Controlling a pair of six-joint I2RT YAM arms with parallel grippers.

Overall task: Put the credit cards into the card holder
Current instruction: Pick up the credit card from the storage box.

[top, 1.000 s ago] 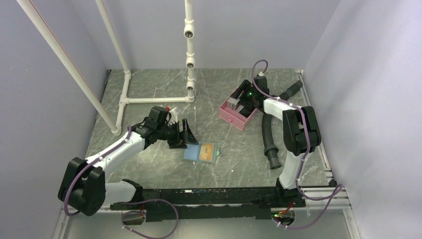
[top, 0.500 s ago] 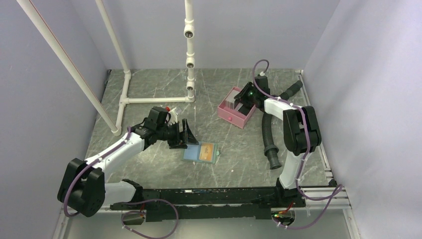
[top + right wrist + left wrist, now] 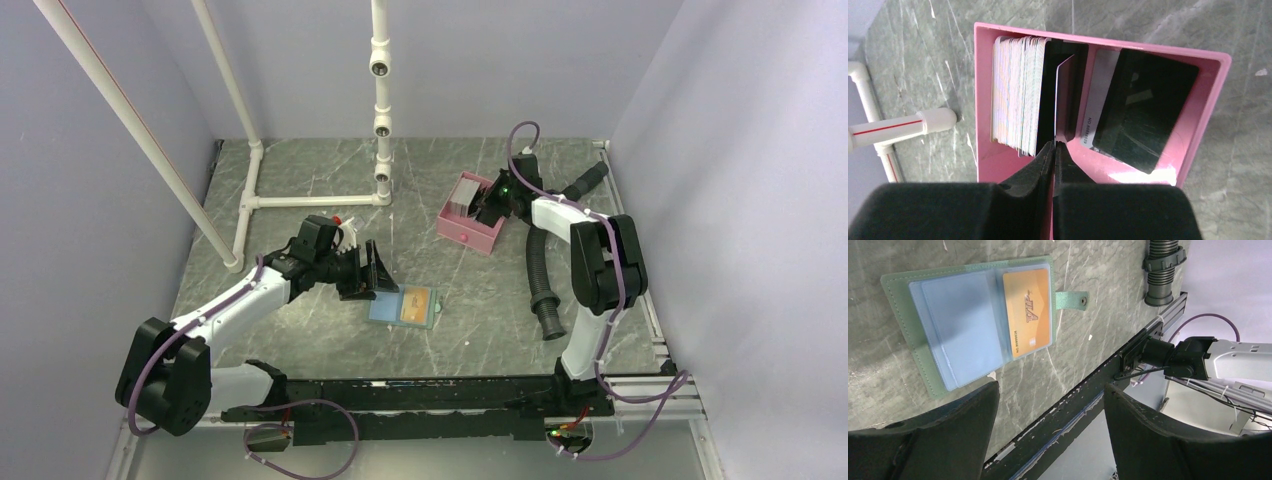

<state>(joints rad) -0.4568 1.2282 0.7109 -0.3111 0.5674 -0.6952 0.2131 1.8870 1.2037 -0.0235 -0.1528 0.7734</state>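
Pinching one credit card (image 3: 1064,100), right tool (image 3: 1054,150) clenched, left tool (image 3: 1048,410) released beside one card holder (image 3: 898,315), one orange card (image 3: 1026,310) inside

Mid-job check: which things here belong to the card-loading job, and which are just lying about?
Job: card holder, lying open; orange card in its sleeve; card stack in pink tray; upright card pinched by right tool; left tool, open.
Lying about: black hose; white pipe frame.
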